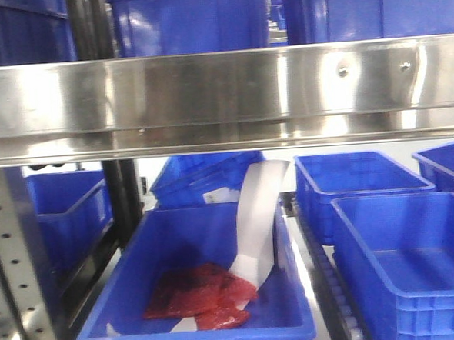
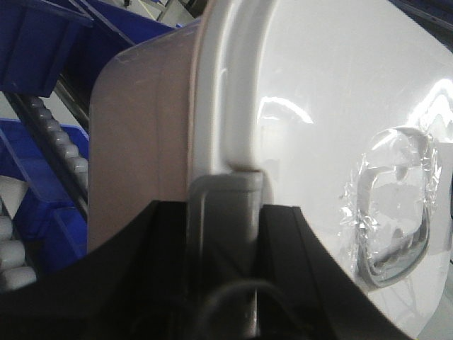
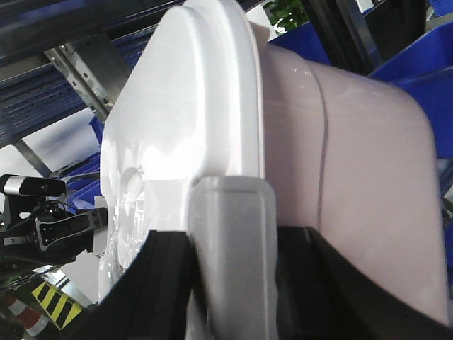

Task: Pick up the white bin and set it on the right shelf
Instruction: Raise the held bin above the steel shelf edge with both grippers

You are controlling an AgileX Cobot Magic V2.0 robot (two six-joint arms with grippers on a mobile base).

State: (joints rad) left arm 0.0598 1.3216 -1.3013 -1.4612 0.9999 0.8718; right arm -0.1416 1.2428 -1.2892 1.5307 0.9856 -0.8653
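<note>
White bin (image 2: 304, 92): lidded, pinkish-sided. Left gripper (image 2: 226, 185) and right gripper (image 3: 230, 195) each clamped on opposite lid rims, likely sharing its bulk for carriage to right shelf (image 1: 207, 90).

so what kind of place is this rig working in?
Likely a warehouse or factory stockroom: stainless steel shelf, blue crates in rows, roller lanes, yellow-black hazard striping. Both arms' jaws grip a white bin.

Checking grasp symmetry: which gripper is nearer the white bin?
Neither: tie. Left gripper is closed on the white bin at its lid rim; right gripper is likewise closed on the lid rim.
</note>
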